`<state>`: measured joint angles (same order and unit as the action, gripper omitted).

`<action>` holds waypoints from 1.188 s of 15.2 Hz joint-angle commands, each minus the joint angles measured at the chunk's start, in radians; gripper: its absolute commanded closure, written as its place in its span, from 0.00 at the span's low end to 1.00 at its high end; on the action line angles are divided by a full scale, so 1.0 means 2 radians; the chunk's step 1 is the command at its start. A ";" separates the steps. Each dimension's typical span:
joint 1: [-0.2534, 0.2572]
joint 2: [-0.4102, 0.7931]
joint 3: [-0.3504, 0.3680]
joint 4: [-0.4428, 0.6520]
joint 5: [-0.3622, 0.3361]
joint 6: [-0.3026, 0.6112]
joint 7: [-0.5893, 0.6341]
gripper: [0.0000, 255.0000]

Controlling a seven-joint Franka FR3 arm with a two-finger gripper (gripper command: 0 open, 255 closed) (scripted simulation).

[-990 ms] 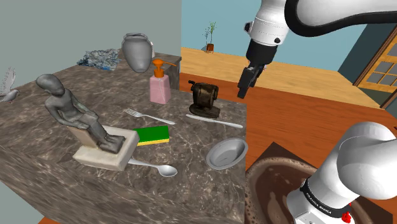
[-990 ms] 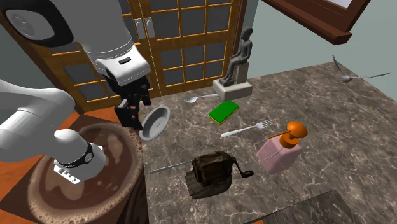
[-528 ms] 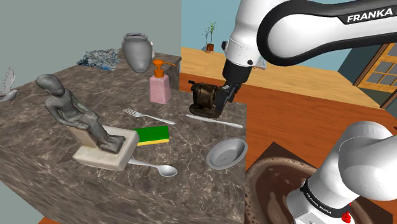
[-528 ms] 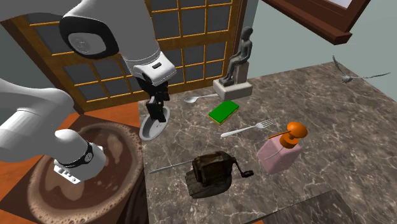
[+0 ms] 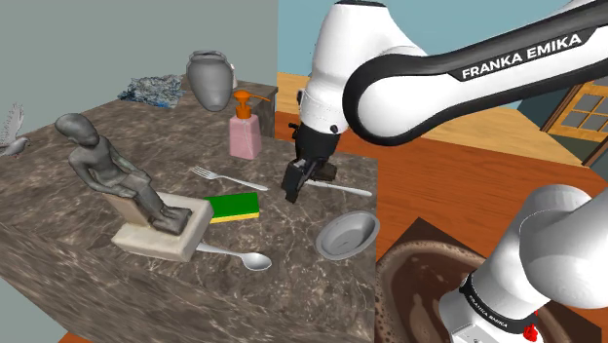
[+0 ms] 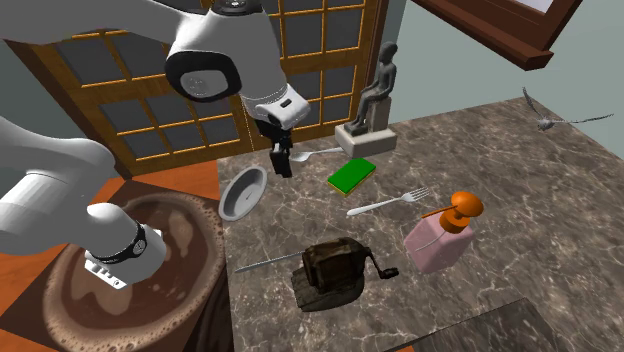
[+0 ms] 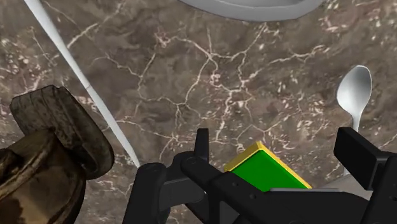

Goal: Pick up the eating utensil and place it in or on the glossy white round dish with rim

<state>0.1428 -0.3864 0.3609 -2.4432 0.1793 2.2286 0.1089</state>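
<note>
Three utensils lie on the dark marble table [image 5: 88, 244]: a silver fork [image 5: 229, 178] [image 6: 390, 203], a silver spoon [image 5: 239, 255] [image 6: 315, 154] [image 7: 353, 95] and a long knife [image 5: 336, 186] [image 6: 268, 263] [image 7: 83, 83]. The white rimmed dish [image 5: 347, 235] [image 6: 243, 192] [image 7: 248, 5] sits tilted at the table's edge near the stand. My gripper [image 5: 295, 180] [image 6: 280, 160] [image 7: 280, 149] hangs open above the table between the knife and a green sponge [image 5: 232, 207] [image 6: 352, 175] [image 7: 264, 168], holding nothing.
A brown crank machine [image 6: 335, 272] [image 7: 44, 153] stands by the knife. A pink soap dispenser [image 5: 244, 127] [image 6: 440, 235], a grey seated statue [image 5: 117, 175] [image 6: 375, 95], a grey vase [image 5: 209, 78], a crumpled cloth [image 5: 151, 90] and a bird figure [image 5: 12, 132] [image 6: 550, 120] also stand on the table.
The arm has swung in from beyond the table's edge, moving to the shoulder view's left and downward, so the gripper now hangs over the table near the sponge. Nothing on the table moved.
</note>
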 commanded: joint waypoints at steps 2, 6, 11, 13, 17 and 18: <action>0.005 0.047 0.024 0.016 -0.002 0.041 0.022 0.00; 0.008 0.113 0.053 0.047 -0.022 0.088 0.057 0.00; 0.017 0.202 0.080 0.099 -0.075 0.134 0.115 0.00; 0.025 0.239 0.085 0.123 -0.103 0.148 0.142 0.00; 0.033 0.267 0.081 0.130 -0.127 0.167 0.160 0.00; 0.035 0.273 0.079 0.131 -0.133 0.173 0.164 0.00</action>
<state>0.2082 0.1450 0.5215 -2.1861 -0.0732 2.5641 0.4265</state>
